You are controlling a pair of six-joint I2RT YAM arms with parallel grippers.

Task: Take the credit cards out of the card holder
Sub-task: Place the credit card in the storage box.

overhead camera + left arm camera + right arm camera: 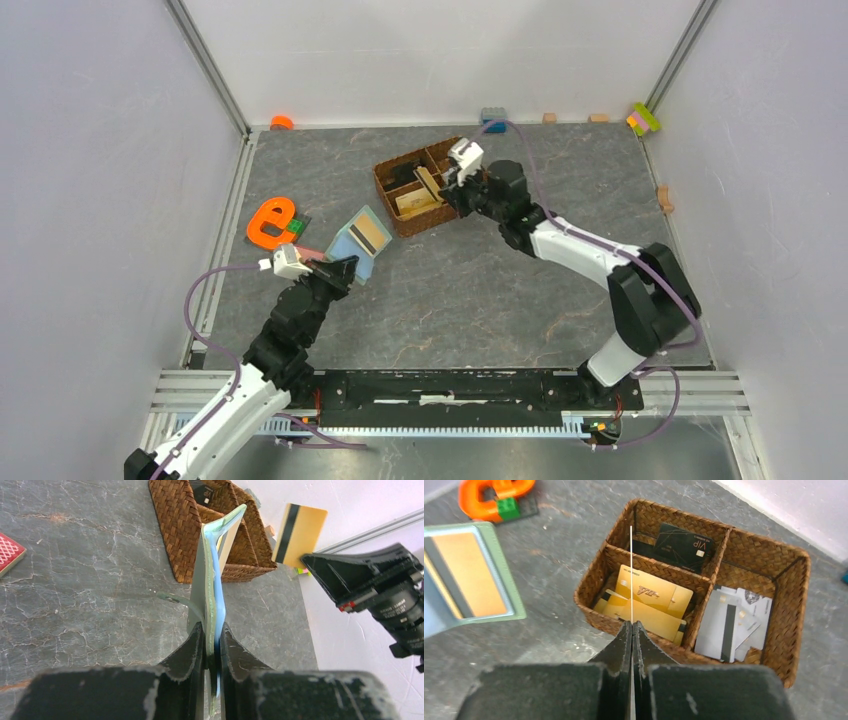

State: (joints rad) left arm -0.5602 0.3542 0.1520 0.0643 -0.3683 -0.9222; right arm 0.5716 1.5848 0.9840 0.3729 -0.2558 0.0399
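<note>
Beyond the right gripper (631, 625), the credit card (300, 532) juts out lengthwise.

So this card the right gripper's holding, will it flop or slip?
Probably stiff: the card juts straight from the right gripper, edge-on, without sagging. Likely very light, being so thin. Its smooth faces might slip, pinched only near one edge.

left gripper (212, 632) clamped on card holder (207, 580) | upright, edge-on | wicker basket (172, 530) behind
</note>
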